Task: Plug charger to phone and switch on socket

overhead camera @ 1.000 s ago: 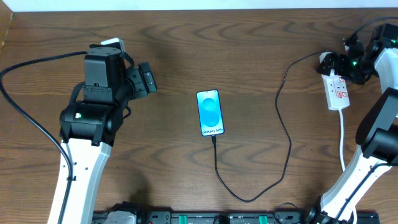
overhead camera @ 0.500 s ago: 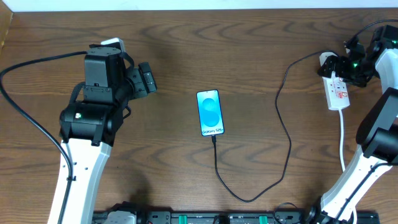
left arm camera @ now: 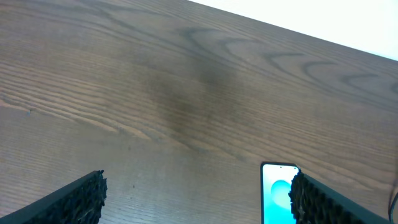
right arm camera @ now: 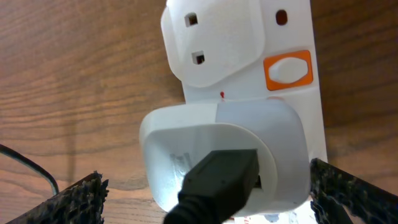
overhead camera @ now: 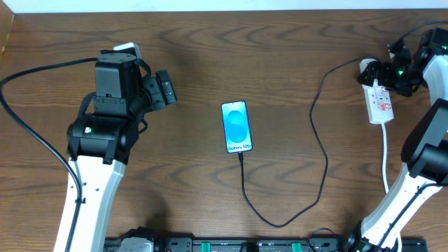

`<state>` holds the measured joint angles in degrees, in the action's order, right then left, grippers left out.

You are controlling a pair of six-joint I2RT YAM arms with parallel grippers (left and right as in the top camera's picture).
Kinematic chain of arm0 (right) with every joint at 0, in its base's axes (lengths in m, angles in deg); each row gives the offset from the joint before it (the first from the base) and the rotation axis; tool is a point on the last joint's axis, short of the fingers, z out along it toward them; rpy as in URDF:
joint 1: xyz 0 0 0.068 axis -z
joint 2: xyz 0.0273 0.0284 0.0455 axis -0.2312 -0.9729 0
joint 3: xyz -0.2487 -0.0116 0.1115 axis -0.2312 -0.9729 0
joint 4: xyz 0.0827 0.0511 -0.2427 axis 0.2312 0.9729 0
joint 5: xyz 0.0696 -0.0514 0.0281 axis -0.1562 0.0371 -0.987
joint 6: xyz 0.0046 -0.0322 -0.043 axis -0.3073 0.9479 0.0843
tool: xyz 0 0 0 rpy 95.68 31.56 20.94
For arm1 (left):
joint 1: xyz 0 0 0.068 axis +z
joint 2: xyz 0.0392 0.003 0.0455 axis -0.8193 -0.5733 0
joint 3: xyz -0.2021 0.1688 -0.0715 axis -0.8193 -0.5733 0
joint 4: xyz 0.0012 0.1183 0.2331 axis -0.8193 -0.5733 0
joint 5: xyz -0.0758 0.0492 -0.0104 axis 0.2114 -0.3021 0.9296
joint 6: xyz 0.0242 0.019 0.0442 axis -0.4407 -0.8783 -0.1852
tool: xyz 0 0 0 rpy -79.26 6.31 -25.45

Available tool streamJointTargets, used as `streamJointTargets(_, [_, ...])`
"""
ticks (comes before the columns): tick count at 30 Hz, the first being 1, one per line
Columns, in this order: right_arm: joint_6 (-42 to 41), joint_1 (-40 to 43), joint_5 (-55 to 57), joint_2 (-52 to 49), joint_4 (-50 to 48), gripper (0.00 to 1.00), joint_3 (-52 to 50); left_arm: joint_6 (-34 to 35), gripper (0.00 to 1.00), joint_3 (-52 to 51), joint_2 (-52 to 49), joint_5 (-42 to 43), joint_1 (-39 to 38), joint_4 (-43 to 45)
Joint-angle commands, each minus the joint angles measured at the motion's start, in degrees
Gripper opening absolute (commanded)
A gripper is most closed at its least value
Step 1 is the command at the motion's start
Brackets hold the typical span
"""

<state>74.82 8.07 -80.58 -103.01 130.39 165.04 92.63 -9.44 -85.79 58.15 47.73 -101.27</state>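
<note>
left gripper (left arm camera: 196,199): I see it wide open, empty
right gripper (right arm camera: 205,193): fingers spread wide, either side of charger (right arm camera: 230,149) plug in socket (right arm camera: 292,37)
phone (overhead camera: 236,127): cable meets bottom edge

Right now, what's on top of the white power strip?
The charger's white plug sits on the strip, black cable sticking out, an orange switch beside it. The holes under the plug are covered.
</note>
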Motion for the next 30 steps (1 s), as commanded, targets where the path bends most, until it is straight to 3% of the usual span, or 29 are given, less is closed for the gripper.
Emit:
streamJointTargets(1, [0.9,-0.8,-4.0,-2.1,0.0,0.99,-1.2,-0.5,0.94,0.9,0.0,-0.7,0.0,0.0])
streamJointTargets(30, [0.9,-0.9,-9.5,-2.1,3.0,0.99,-1.3,-0.5,0.93,0.9,0.0,-0.7,0.0,0.0])
